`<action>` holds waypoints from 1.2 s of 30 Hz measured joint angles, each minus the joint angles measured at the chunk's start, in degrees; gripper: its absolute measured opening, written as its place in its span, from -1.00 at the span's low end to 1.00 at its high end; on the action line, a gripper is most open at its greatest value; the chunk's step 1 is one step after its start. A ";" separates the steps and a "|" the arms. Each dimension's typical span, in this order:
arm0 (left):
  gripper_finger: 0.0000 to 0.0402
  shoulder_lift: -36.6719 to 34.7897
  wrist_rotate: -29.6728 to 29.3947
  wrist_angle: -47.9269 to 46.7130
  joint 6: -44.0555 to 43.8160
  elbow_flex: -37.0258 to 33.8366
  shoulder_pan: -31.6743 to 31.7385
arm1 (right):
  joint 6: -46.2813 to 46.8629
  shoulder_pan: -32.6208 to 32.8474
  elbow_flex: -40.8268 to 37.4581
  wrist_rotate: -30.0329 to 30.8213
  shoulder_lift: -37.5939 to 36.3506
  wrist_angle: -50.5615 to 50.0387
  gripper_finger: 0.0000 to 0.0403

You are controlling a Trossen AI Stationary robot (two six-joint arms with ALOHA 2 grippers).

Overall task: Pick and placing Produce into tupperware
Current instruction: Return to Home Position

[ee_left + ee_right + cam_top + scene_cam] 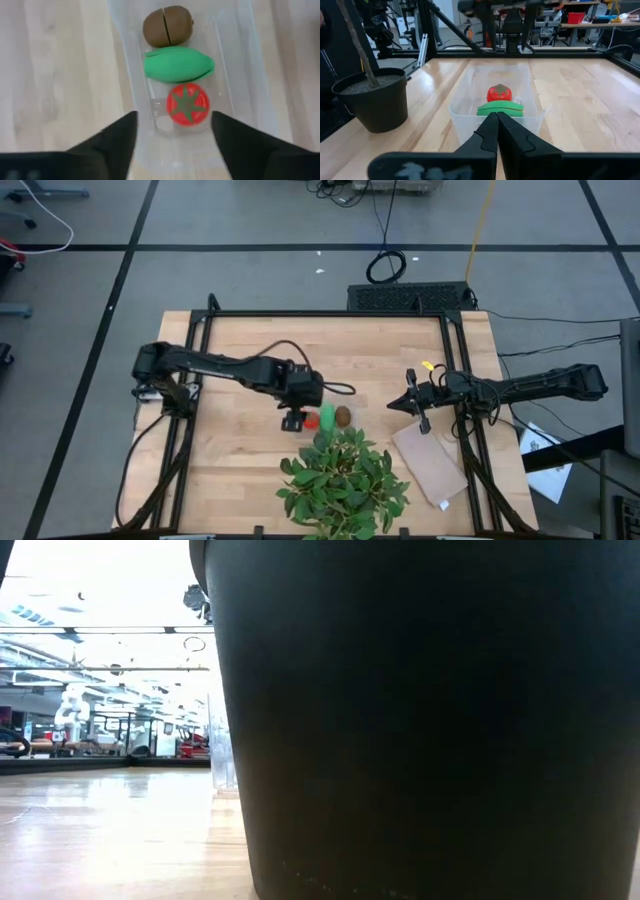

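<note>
The clear tupperware [150, 100] stands on the wooden table. Inside it, in a row, lie the brown kiwi-like ball [167, 26], the green oblong piece [179, 64] and the red tomato [187, 103], green top up. My left gripper [172, 137] hovers open above the tomato end of the tupperware [325, 418], pointing steeply down, with nothing between its fingers. My right gripper [497, 120] is shut and held level near the table's right side [402, 406], pointing at the tupperware [495, 112], where the tomato [499, 92] and the green piece [501, 108] show.
A leafy green plant [342, 480] in a black pot [372, 102] stands just near of the tupperware; the pot [420, 720] fills most of the low view. A flat tan sheet [430, 465] lies at the near right. Bare wood lies at the far side [330, 345].
</note>
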 joint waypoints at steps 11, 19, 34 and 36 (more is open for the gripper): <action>-0.90 -8.20 -2.81 -6.95 -1.52 -0.02 1.54 | -0.02 0.00 -0.01 0.00 0.26 0.42 -1.00; -0.93 -14.82 0.75 -5.09 1.25 -2.80 2.91 | -0.02 0.00 0.00 0.00 0.31 0.69 -1.00; -0.99 -42.91 1.68 32.75 -2.01 -31.44 1.15 | -0.04 0.00 0.01 0.00 0.70 1.14 -1.00; -0.99 -45.78 -1.83 34.21 -2.08 -33.90 0.41 | -0.04 0.00 0.00 0.00 0.70 1.11 -1.00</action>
